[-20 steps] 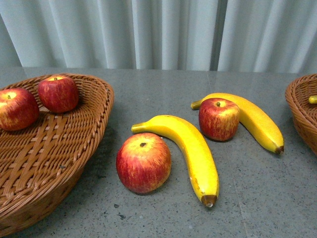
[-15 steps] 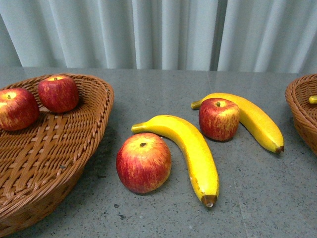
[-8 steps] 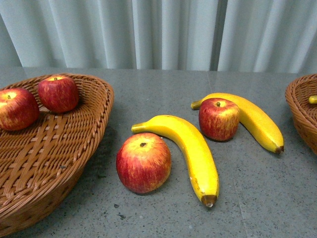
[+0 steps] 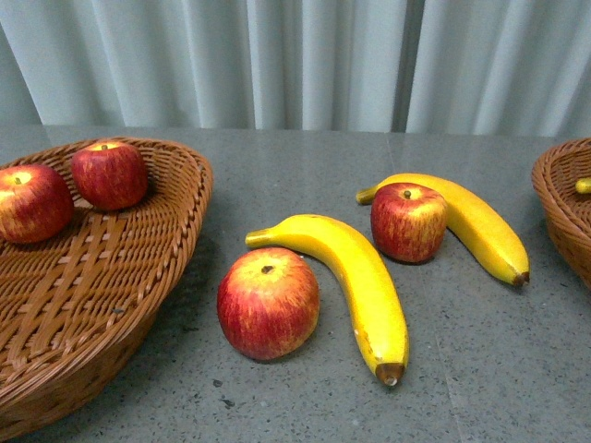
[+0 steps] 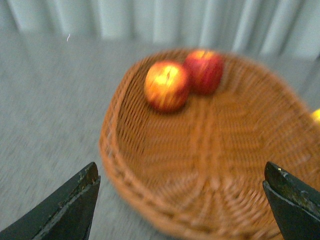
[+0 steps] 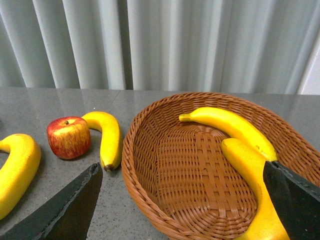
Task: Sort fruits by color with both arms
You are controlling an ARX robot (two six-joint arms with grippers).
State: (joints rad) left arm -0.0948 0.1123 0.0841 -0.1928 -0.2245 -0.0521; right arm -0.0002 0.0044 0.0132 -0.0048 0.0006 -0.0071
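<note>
From the front, neither hand is in view. The left basket [image 4: 175, 198], brown wicker, sits at the left on the grey counter [image 4: 305, 166] and holds two apples [image 4: 109, 173] side by side at its far end. On the counter between the baskets, the near apple [image 4: 268, 303] lies just left of the near banana [image 4: 355, 281], which curves around it. Farther right, the far apple [image 4: 408, 221] touches the front of the far banana [image 4: 476, 226]. The right basket [image 4: 559, 208] is cut off by the right edge.

The left wrist view is blurred. The left hand [image 5: 180, 170] hangs above the near rim of the left basket [image 5: 130, 165] with its dark fingers [image 5: 75, 210] wide apart. The two apples [image 5: 167, 86] lie against each other at the far end of the basket, well apart from the hand.

In the right wrist view, the right hand [image 6: 181, 170] hovers over the right basket [image 6: 150, 125], fingers [image 6: 80, 205] spread wide. Two bananas [image 6: 230, 125] lie in the basket; the nearer one runs under one finger. Outside the basket, the far banana [image 6: 107, 135] lies near the rim with the far apple [image 6: 69, 137] touching it, and the near banana [image 6: 17, 167] lies beyond them.
</note>
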